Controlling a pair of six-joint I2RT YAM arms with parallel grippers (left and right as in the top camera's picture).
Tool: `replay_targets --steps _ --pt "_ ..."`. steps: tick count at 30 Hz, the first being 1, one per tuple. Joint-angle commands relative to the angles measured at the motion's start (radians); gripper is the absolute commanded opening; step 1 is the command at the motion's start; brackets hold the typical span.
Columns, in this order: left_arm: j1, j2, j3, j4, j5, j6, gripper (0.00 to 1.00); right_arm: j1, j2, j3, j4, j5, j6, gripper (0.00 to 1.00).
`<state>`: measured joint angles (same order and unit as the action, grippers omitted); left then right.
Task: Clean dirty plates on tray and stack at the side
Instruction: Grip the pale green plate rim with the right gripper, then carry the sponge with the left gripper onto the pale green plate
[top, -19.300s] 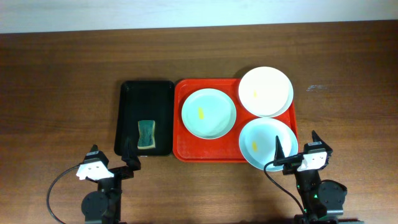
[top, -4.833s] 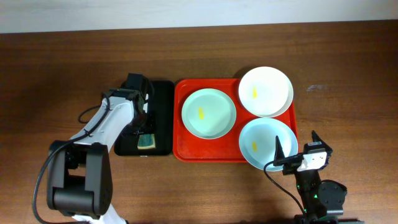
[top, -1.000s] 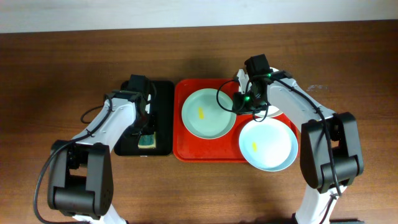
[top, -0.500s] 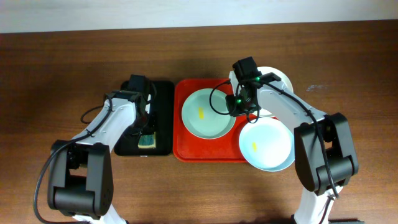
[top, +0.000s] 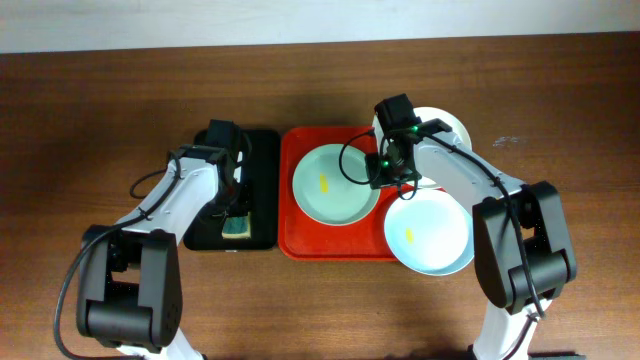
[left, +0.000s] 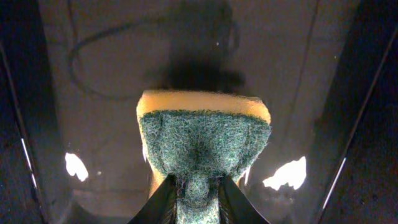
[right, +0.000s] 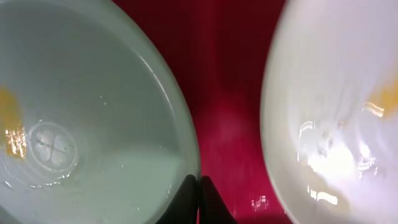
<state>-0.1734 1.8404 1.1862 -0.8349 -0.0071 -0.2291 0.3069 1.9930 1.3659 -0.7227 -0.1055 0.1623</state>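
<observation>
The red tray (top: 298, 243) holds three plates. A mint plate (top: 330, 185) with a yellow smear lies at its left, a white plate (top: 446, 128) at the back right, and another mint plate (top: 430, 232) at the front right. My right gripper (top: 383, 181) is shut on the right rim of the left mint plate; the wrist view shows the fingertips (right: 189, 186) pinching that rim (right: 194, 158), with the white plate (right: 336, 106) beside it. My left gripper (top: 237, 214) is shut on the green-and-yellow sponge (left: 204, 140) over the black tray (top: 262, 190).
The black tray (left: 99, 93) sits directly left of the red tray (right: 230, 93) on the brown wooden table (top: 560, 100). The right arm reaches over the white plate. Both arm bases stand at the table's front edge.
My right gripper came over and down to the left mint plate's rim and closed on it. The left arm also came over and down, and its gripper closed on the sponge.
</observation>
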Motion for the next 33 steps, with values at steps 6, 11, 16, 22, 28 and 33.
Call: replay_targets --steps 6,11,16,22,28,33 --pt "0.004 0.009 -0.01 0.005 0.01 -0.005 0.2 0.003 0.013 -0.009 -0.073 -0.04 0.056 0.27" --pt "0.004 0.009 -0.01 0.005 0.01 -0.005 0.2 0.002 0.013 -0.009 -0.036 -0.04 0.057 0.04" --pt "0.005 0.009 -0.01 0.021 -0.016 -0.005 0.02 0.002 0.013 -0.009 -0.037 -0.056 0.091 0.04" --pt "0.004 0.004 0.007 -0.014 -0.016 0.002 0.0 0.002 0.013 -0.009 -0.04 -0.101 0.091 0.04" --pt "0.004 -0.15 0.076 -0.047 -0.039 0.003 0.0 0.002 0.013 -0.009 -0.041 -0.134 0.144 0.04" --pt "0.004 -0.303 0.083 -0.034 -0.131 0.004 0.0 0.002 0.013 -0.009 -0.045 -0.233 0.192 0.04"
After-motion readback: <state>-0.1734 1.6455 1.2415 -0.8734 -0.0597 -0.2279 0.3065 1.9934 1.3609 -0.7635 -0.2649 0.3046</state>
